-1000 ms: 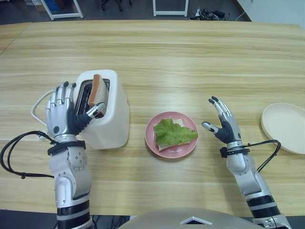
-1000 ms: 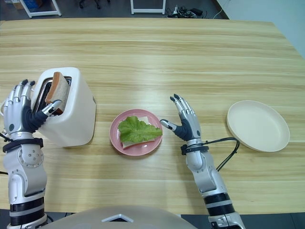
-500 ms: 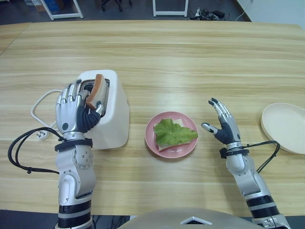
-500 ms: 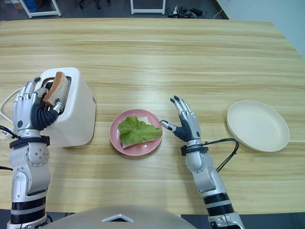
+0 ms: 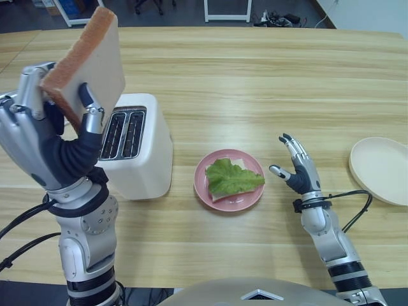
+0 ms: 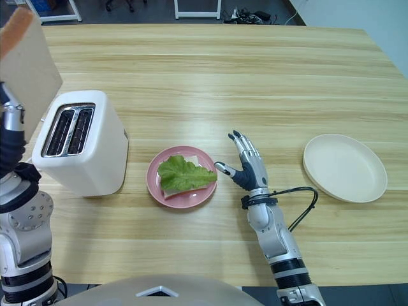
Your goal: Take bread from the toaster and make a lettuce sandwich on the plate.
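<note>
My left hand (image 5: 44,143) is raised high above the white toaster (image 5: 137,143) and is shut on a slice of bread (image 5: 89,60), held upright with its crust at the top. Both toaster slots (image 6: 69,130) are empty. To the toaster's right, the pink plate (image 5: 205,193) carries a bread slice with a green lettuce leaf (image 5: 231,177) on top. My right hand (image 5: 298,169) hovers open just right of the pink plate, fingers spread and pointing away from me.
A cream empty plate (image 6: 344,167) lies at the table's right side. The toaster's white cord (image 5: 50,143) loops to its left. Black cables trail from both wrists near the table's front edge. Chair and table legs stand beyond the far edge.
My left hand closed on the bread in the toaster slot and lifted it out, rising well above the toaster. The right hand stayed in place.
</note>
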You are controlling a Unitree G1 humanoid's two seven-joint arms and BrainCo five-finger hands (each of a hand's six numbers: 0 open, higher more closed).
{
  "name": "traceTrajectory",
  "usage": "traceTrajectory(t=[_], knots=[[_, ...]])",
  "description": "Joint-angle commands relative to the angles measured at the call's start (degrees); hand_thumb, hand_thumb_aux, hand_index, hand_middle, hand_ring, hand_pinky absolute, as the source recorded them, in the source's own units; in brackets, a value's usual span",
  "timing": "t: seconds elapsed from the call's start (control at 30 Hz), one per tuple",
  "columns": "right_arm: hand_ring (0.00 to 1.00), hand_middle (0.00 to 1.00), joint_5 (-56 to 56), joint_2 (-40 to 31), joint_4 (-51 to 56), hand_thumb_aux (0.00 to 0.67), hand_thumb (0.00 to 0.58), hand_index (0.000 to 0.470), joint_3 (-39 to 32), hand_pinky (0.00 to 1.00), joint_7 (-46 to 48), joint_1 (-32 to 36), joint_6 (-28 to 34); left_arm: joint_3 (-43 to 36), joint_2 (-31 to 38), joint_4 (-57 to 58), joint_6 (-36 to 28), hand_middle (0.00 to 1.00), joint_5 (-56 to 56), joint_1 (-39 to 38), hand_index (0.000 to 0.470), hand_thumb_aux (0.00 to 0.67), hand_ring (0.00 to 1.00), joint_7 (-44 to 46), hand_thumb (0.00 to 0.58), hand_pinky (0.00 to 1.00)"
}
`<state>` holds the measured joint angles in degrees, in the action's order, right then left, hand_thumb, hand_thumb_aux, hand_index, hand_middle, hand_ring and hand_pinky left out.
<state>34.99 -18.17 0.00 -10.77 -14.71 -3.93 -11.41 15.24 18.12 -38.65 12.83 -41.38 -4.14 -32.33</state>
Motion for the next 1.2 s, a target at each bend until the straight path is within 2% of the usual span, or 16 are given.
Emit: traceTrajectory(t=[0.03, 0.1, 0.2, 0.3, 0.5, 0.77, 1.2], knots=[[0.00, 0.00, 0.0, 0.2, 1.0, 0.000, 0.000, 0.000, 0.2, 0.00, 0.2, 0.4, 0.0, -7.5, -2.9, -2.0, 2.7, 1.00, 17.6, 0.3, 0.470, 0.670, 1.00, 8.5, 0.580, 1.00], [0.00, 0.00, -0.5, 0.1, 1.3, 0.000, 0.000, 0.000, 0.4, 0.00, 0.3, 0.5, -0.2, -12.3, -4.8, -1.2, 1.8, 1.00, 26.1, -0.2, 0.470, 0.670, 1.00, 13.5, 0.580, 1.00], [0.00, 0.00, -1.8, -0.1, 2.3, 0.000, 0.000, 0.000, 1.6, 0.00, 0.3, 0.8, -0.4, -22.0, -9.1, 2.5, -4.4, 1.00, 43.8, -2.1, 0.470, 0.670, 1.00, 23.2, 0.580, 1.00], [0.00, 0.00, -3.3, -0.7, 3.2, 0.000, 0.000, 0.000, 3.7, 0.00, 0.0, 1.3, -0.4, -26.8, -10.8, 7.9, -8.3, 1.00, 47.4, -2.6, 0.470, 0.670, 1.00, 28.5, 0.580, 1.00], [0.00, 0.00, -4.9, -1.7, 4.9, 0.000, 0.000, 0.000, 7.2, 0.00, -0.4, 1.7, -0.8, -31.0, -11.6, 20.3, -12.9, 1.00, 45.5, -0.1, 0.470, 0.670, 1.00, 34.9, 0.580, 1.00], [0.00, 0.00, -4.3, -1.0, 6.4, 0.000, 0.000, 0.000, 6.6, 0.00, -0.4, 1.2, -1.4, -29.0, -13.3, 34.3, -11.6, 1.00, 42.3, 3.1, 0.470, 0.670, 1.00, 35.3, 0.580, 1.00], [0.00, 0.00, -2.5, -1.2, 5.8, 0.000, 0.000, 0.000, 4.7, 0.00, -0.2, 0.4, -1.8, -25.5, -14.3, 40.3, -8.6, 1.00, 39.7, 4.5, 0.470, 0.670, 1.00, 34.6, 0.580, 1.00]])
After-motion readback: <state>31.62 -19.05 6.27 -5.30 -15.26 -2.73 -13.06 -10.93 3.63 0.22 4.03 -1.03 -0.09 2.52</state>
